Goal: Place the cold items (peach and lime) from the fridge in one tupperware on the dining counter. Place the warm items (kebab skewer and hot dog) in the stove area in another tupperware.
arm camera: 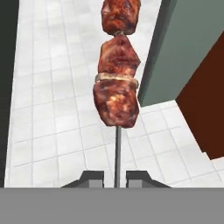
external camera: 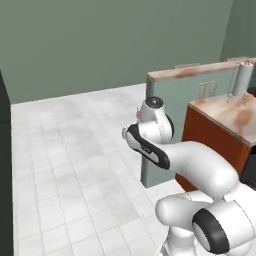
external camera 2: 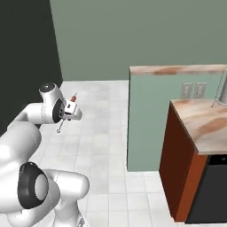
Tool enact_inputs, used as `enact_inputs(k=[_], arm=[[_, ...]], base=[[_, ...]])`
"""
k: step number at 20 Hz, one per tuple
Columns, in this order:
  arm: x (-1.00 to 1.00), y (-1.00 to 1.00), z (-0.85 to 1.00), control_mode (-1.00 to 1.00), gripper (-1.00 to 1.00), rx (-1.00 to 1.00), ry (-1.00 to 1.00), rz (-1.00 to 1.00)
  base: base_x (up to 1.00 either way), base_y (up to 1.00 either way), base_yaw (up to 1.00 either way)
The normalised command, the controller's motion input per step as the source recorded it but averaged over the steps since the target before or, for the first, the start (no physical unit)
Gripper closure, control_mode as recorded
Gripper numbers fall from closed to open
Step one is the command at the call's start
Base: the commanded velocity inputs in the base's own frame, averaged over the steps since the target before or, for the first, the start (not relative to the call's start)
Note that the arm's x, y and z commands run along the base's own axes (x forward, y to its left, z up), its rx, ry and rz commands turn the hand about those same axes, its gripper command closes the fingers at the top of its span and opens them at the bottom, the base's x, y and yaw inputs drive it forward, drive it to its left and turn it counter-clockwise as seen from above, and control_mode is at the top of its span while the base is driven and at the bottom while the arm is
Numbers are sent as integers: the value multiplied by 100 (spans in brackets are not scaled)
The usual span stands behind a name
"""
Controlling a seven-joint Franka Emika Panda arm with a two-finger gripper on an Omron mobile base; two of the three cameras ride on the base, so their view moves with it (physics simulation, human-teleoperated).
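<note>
A: How far along is the task?

B: Midway, I'd judge. The fingers (arm camera: pixel 115 178) are closed tight on the thin metal stick of the kebab skewer (arm camera: pixel 116 74), which juts out ahead of the hand over the floor (external camera: pixel 75 150). It is not yet in any tupperware.

A: And the rest?

B: Hot dog, peach and lime can't be judged from here.

A: The room?

B: White tiled floor, grey-green walls. A marbled beige-pink tabletop (external camera 2: pixel 201 122) on a red-brown base stands to the right, in front of a higher grey-fronted ledge (external camera 2: pixel 150 111).
</note>
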Motion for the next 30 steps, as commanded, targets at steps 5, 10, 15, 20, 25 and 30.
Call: enact_inputs(k=[5, 10, 15, 20, 25, 30], arm=[[0, 0, 0, 100, 100, 0, 0, 0], [0, 0, 0, 100, 100, 0, 0, 0], [0, 0, 0, 100, 100, 0, 0, 0], [0, 0, 0, 100, 100, 0, 0, 0], [0, 0, 0, 100, 100, 0, 0, 0], [0, 0, 0, 100, 100, 0, 0, 0]], base=[[100, 83, -42], [100, 72, -49], [100, 71, -51], [100, 76, -50], [90, 87, -48], [75, 95, -47]])
